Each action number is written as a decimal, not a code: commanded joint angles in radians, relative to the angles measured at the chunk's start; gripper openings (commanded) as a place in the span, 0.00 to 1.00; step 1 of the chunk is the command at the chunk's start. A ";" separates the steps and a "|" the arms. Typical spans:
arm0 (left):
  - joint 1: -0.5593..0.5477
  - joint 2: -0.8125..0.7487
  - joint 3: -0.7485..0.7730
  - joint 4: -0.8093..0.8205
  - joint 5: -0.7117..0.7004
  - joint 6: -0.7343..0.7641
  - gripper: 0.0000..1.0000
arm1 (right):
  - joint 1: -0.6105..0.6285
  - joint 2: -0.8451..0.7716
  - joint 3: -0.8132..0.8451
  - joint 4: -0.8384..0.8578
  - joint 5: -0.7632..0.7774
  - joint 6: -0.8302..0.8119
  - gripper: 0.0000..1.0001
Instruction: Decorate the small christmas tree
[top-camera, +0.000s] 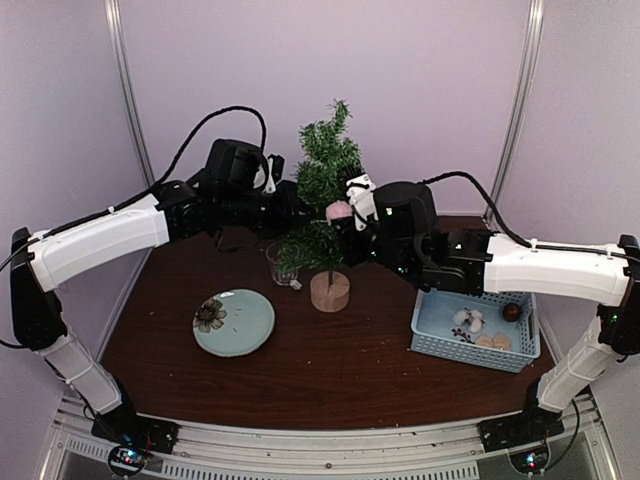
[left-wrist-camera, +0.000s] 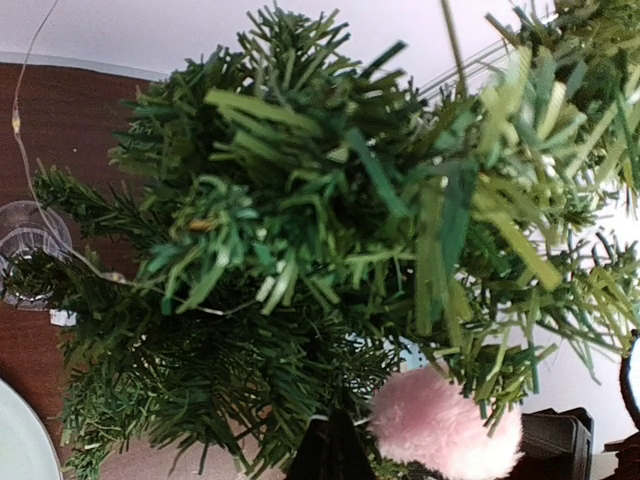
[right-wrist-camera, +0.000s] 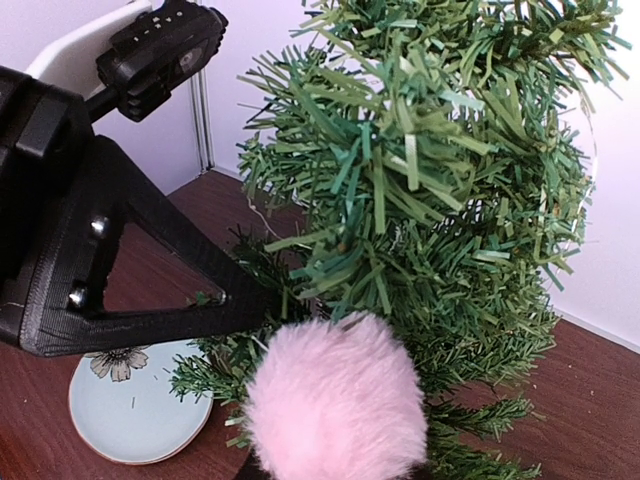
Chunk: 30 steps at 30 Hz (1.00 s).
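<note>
Right gripper (top-camera: 349, 221) clamps pink pompom (top-camera: 338, 210) at small christmas tree's (top-camera: 322, 170) 3 o'clock. Left gripper (top-camera: 296, 214) at 9 o'clock; jaws closed tight.

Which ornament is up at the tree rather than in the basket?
The pink pom-pom, held up at the tree by the right jaws; the other ornaments lie in the blue basket.
</note>
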 joint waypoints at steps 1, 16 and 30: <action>0.014 -0.043 -0.032 0.080 0.007 -0.054 0.00 | 0.004 -0.010 -0.016 0.013 0.013 -0.014 0.00; 0.013 -0.088 -0.017 0.019 0.013 0.143 0.00 | 0.005 -0.023 -0.007 0.030 0.015 -0.038 0.00; 0.023 -0.093 -0.018 -0.043 -0.050 0.176 0.00 | 0.004 -0.021 -0.017 0.027 0.018 -0.033 0.00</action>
